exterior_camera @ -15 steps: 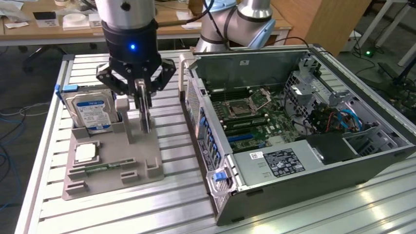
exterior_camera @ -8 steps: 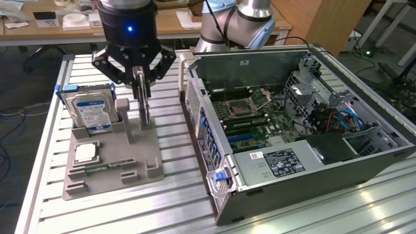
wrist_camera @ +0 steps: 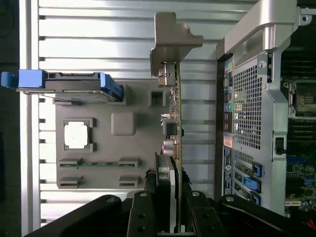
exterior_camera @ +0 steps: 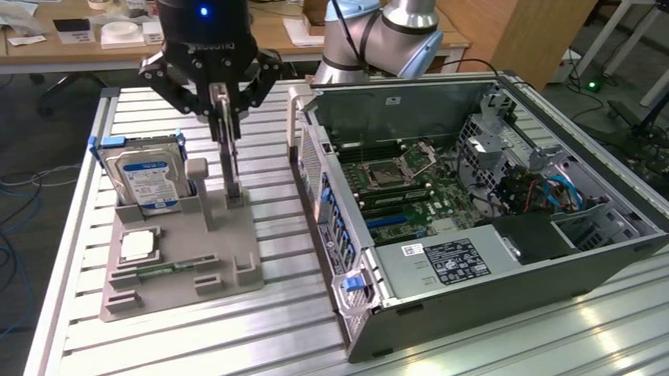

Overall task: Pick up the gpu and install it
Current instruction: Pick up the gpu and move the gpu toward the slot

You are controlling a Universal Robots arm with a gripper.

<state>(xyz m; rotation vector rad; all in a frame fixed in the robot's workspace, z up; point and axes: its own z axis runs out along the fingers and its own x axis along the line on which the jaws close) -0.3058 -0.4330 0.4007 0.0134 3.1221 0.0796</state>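
Two jaws tight on upright gpu

a robotics lab or electronics workshop. a slatted aluminium bench carries an opened desktop computer case at three o'clock in the exterior view, its motherboard bare. at nine o'clock sits a grey parts fixture with a hard drive standing in it. a grey robot arm rises at twelve o'clock, and its gripper clamps the gpu upright at the fixture. behind, wooden desks hold small boxes. loose cables lie on the floor at nine o'clock.
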